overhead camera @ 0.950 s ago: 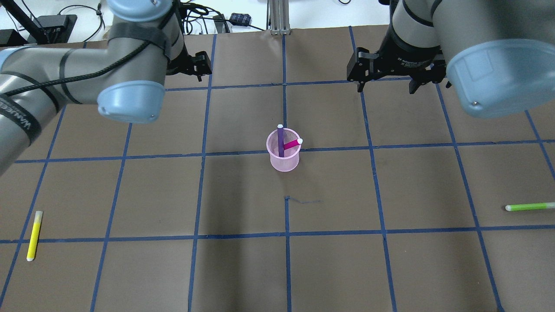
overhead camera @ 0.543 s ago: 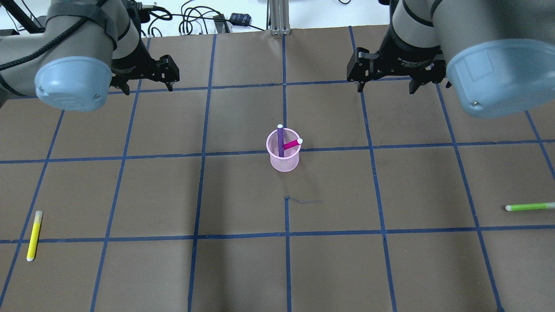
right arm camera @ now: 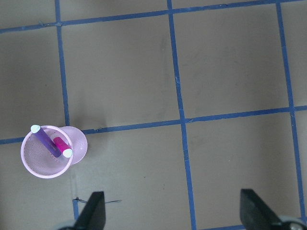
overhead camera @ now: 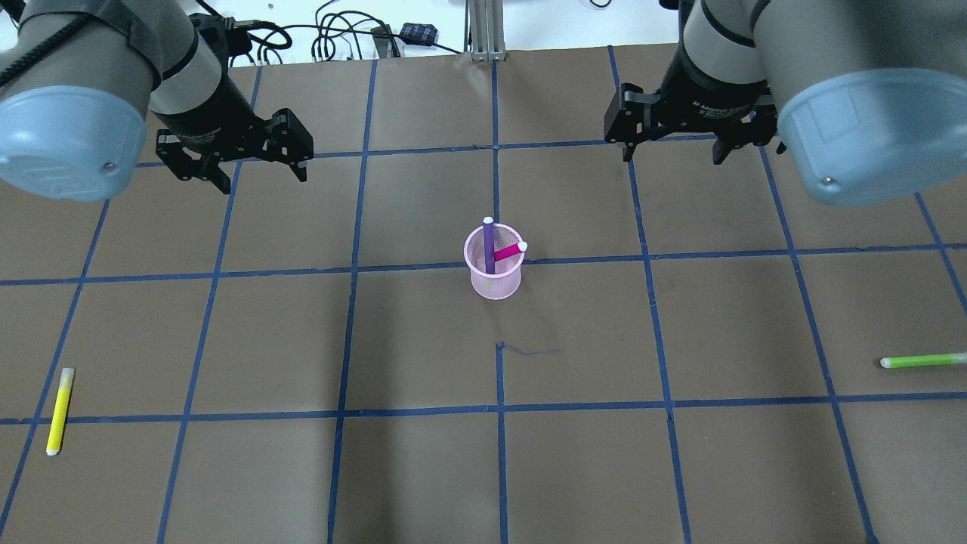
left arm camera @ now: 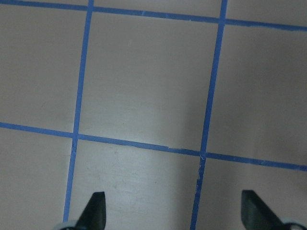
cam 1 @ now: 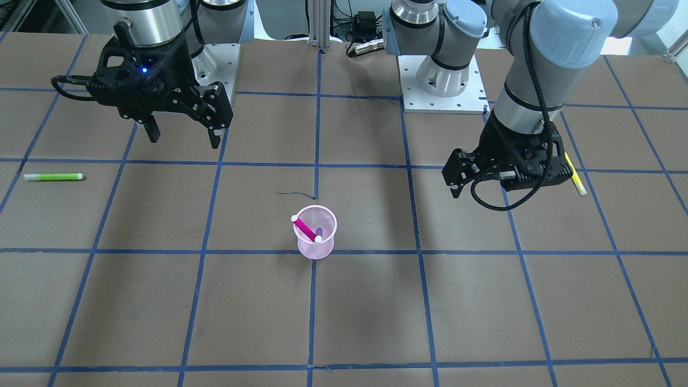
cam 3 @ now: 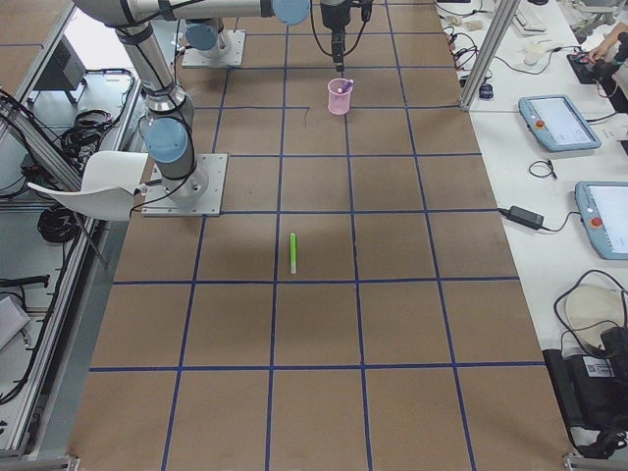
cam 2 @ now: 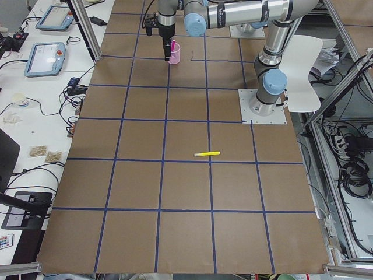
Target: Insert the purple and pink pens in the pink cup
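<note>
The pink mesh cup (overhead camera: pixel 495 281) stands upright near the table's middle. It holds the purple pen (overhead camera: pixel 489 245) and the pink pen (overhead camera: pixel 510 251), both leaning on its rim. The cup also shows in the front view (cam 1: pixel 315 248) and the right wrist view (right arm camera: pixel 31 160). My left gripper (overhead camera: pixel 263 180) is open and empty, well to the cup's far left, and its wrist view (left arm camera: pixel 173 213) shows only bare table. My right gripper (overhead camera: pixel 671 156) is open and empty, off to the cup's far right.
A yellow pen (overhead camera: pixel 59 412) lies near the front left of the table. A green pen (overhead camera: pixel 923 361) lies at the right edge. Blue tape lines grid the brown table. Cables and a metal post sit beyond the far edge.
My left arm has swung to the left, carrying its open gripper away from the centre. The right arm, the cup and the pens have not moved.
</note>
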Motion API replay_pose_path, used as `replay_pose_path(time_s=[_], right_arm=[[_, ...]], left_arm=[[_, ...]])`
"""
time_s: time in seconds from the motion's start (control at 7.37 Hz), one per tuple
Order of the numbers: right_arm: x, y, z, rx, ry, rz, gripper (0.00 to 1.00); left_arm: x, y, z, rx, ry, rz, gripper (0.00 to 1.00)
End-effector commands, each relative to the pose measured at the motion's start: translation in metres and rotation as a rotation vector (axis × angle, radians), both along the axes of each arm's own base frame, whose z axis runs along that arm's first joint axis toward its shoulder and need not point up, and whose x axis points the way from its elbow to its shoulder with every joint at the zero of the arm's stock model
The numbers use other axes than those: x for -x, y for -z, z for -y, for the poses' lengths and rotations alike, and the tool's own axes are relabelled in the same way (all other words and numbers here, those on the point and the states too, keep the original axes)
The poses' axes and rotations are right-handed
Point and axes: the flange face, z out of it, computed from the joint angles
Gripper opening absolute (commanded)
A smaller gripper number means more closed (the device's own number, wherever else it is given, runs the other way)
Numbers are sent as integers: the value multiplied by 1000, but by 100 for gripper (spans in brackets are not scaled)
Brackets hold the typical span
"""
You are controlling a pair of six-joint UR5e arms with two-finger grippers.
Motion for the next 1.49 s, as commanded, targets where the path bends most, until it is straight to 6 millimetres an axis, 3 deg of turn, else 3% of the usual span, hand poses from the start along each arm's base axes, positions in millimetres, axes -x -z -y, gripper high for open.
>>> replay_pose_path(time_s=[0.0, 0.41, 0.54, 1.36], right_arm=[[0, 0, 0, -1, 2, 0, 100], [0, 0, 0, -2, 0, 0, 100], [0, 0, 0, -2, 2, 0, 100], [0, 0, 0, -2, 0, 0, 100]], left_arm=[[2, -18, -24, -4, 9, -31, 100], [-10, -18, -31, -39, 43, 124, 100], [-11, -29, -39, -27, 89, 134, 100], [-3, -33, -50, -48, 111, 68, 100]])
